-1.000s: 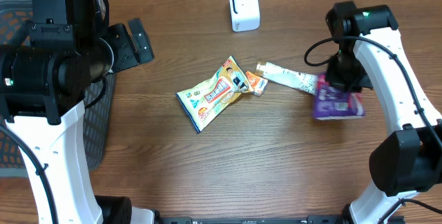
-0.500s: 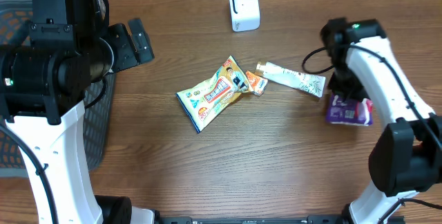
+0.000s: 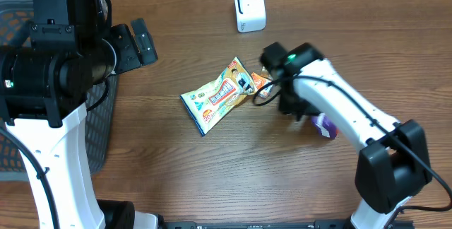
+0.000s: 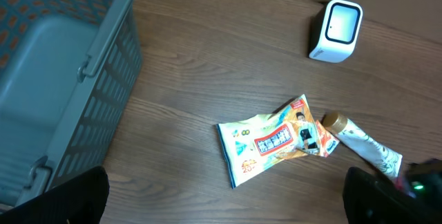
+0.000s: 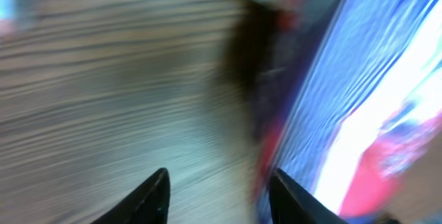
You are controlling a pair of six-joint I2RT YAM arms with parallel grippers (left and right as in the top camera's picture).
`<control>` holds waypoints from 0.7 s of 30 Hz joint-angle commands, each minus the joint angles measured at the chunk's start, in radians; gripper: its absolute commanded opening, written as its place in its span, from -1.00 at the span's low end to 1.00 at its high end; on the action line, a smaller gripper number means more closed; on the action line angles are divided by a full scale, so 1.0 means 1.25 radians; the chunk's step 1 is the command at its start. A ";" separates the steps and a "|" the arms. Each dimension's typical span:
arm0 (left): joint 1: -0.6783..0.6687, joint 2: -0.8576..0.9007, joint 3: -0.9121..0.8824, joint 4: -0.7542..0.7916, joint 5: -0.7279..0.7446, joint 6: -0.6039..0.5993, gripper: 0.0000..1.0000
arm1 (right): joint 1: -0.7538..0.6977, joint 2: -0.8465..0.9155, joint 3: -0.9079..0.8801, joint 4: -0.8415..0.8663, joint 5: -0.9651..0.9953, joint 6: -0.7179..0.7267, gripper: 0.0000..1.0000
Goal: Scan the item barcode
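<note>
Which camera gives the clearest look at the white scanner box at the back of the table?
The left wrist view: the scanner appears whole and largest, its front window plainly visible. The overhead view shows the scanner too, smaller, from above. The right wrist view misses it.

The table is brown wood with a fine streaked grain. The small boxy plastic scanner is white with a dark-rimmed face. Below the scanner, the crinkled foil snack packet shows yellow, orange and pale green, edged in blue. Lower right of the scanner, the glossy packet is purple with white and red print. Far left of the scanner, the mesh plastic basket is grey-blue.
</note>
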 commanded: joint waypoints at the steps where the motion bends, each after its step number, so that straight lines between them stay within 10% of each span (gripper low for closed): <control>1: 0.001 0.001 0.002 0.001 -0.010 0.007 1.00 | 0.043 -0.008 0.005 0.048 -0.103 -0.036 0.00; 4: 0.001 0.001 0.002 0.001 -0.010 0.007 1.00 | 0.041 -0.009 0.038 0.024 -0.078 -0.041 0.05; 10: 0.001 0.001 0.002 0.001 -0.010 0.007 1.00 | -0.095 -0.009 0.199 -0.133 0.003 -0.042 0.95; 21: 0.001 0.001 0.002 0.001 -0.010 0.007 1.00 | -0.491 -0.010 0.128 -0.128 -0.392 -0.289 1.00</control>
